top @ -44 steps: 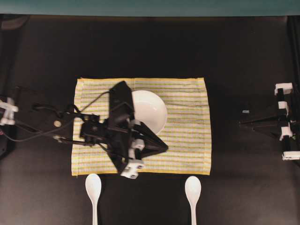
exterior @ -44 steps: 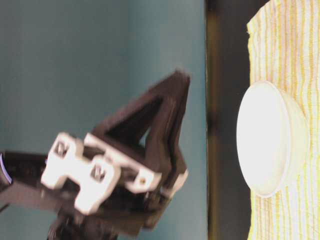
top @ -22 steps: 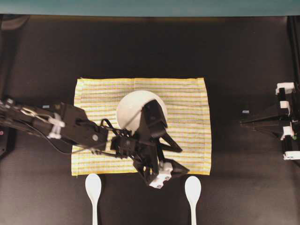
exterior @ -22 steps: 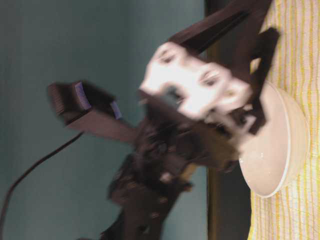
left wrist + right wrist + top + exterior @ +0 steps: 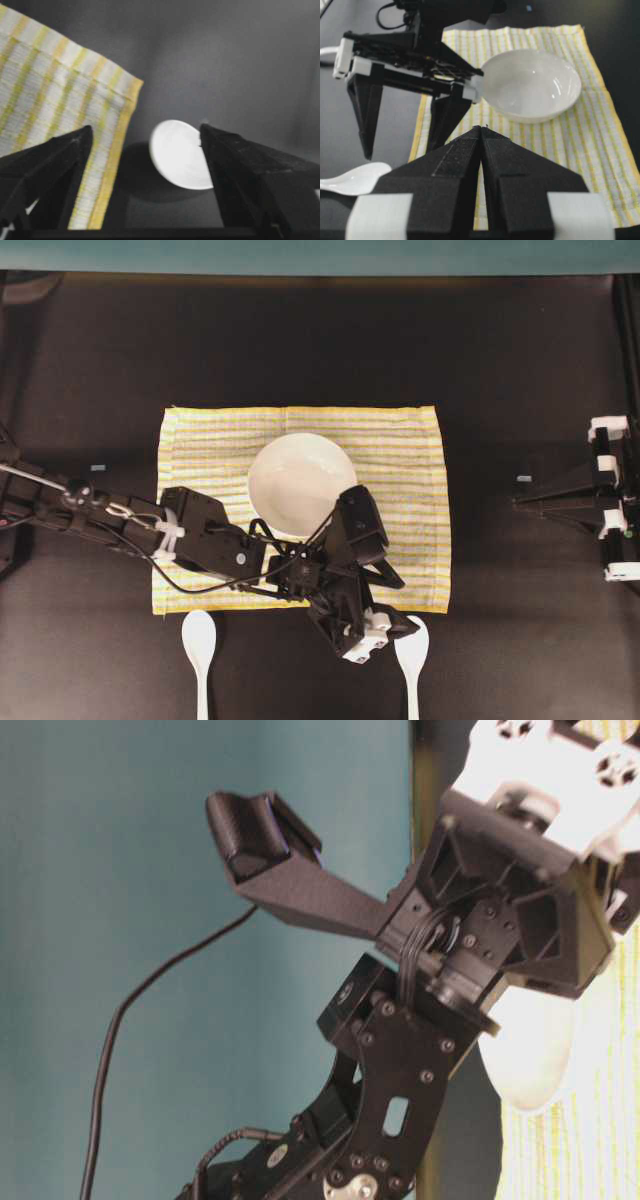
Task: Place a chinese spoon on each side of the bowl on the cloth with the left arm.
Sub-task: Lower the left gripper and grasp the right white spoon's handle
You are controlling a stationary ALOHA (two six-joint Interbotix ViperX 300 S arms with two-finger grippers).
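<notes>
While its jaws stand wide apart, the left pincer [image 5: 392, 628] hangs over the right-hand white ceramic spoon [image 5: 411, 660].
Round white bowl [image 5: 298, 483] sits on yellow-striped cloth [image 5: 400, 470]; second spoon [image 5: 199, 645] lies on the black worktop [image 5: 320, 340]; right pincer [image 5: 481, 131] is closed.

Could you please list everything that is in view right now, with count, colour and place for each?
bowl: one, glossy white, on the cloth, a little to the far side of its middle in the overhead view.
cloth: one, yellow and white stripes, yellow hem, spread mid-table.
spoons: two, white, on the bare table just off the cloth's near edge; left spoon lies apart, right spoon lies under the left tool.
table: one, black.
back wall: teal, along the far edge.
left arm: black, reaching across the cloth's near edge.
left tool: black fingers, jaws open, straddling the right spoon's bowl end.
right tool: black, jaws shut, parked at the table's right side.
</notes>
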